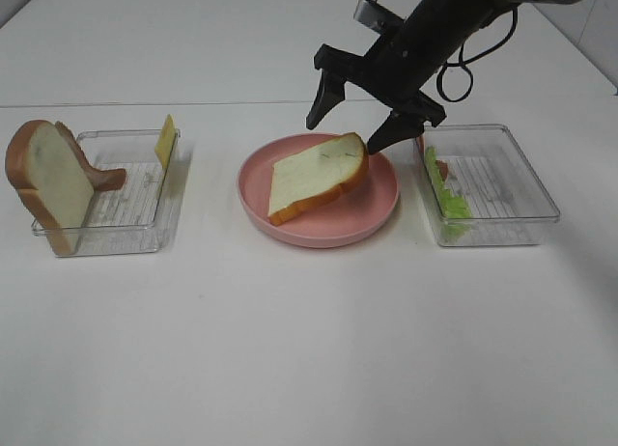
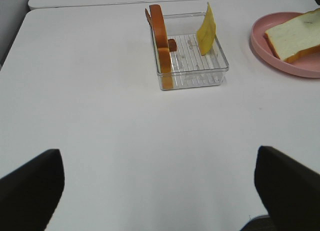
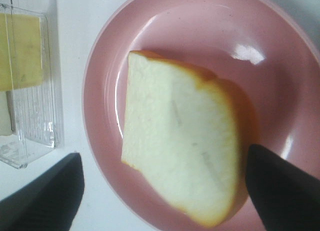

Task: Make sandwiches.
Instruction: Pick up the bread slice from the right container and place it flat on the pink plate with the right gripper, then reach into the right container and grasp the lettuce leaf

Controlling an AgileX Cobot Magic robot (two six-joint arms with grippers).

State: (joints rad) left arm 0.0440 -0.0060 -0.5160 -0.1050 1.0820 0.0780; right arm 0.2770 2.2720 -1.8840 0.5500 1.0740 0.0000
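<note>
A white bread slice (image 1: 319, 176) with brown crust lies on the round pink plate (image 1: 367, 209) at mid-table, its right end slightly raised. My right gripper (image 1: 359, 118) hangs open just above it, one fingertip (image 1: 391, 132) by the slice's right corner. The right wrist view shows the same bread slice (image 3: 180, 141) on the plate (image 3: 200, 36), with my right gripper (image 3: 165, 196) open around it. A second bread slice (image 1: 48, 181) leans on the left tray (image 1: 126, 209) with a bacon strip (image 1: 104, 179) and a cheese slice (image 1: 166, 140). My left gripper (image 2: 160, 191) is open over bare table.
The right clear tray (image 1: 502, 190) holds green lettuce (image 1: 446, 197) along its left wall. The left wrist view shows the left tray (image 2: 195, 73), its bread (image 2: 162, 46), cheese (image 2: 206, 28) and the plate (image 2: 280, 61). White table lies all around.
</note>
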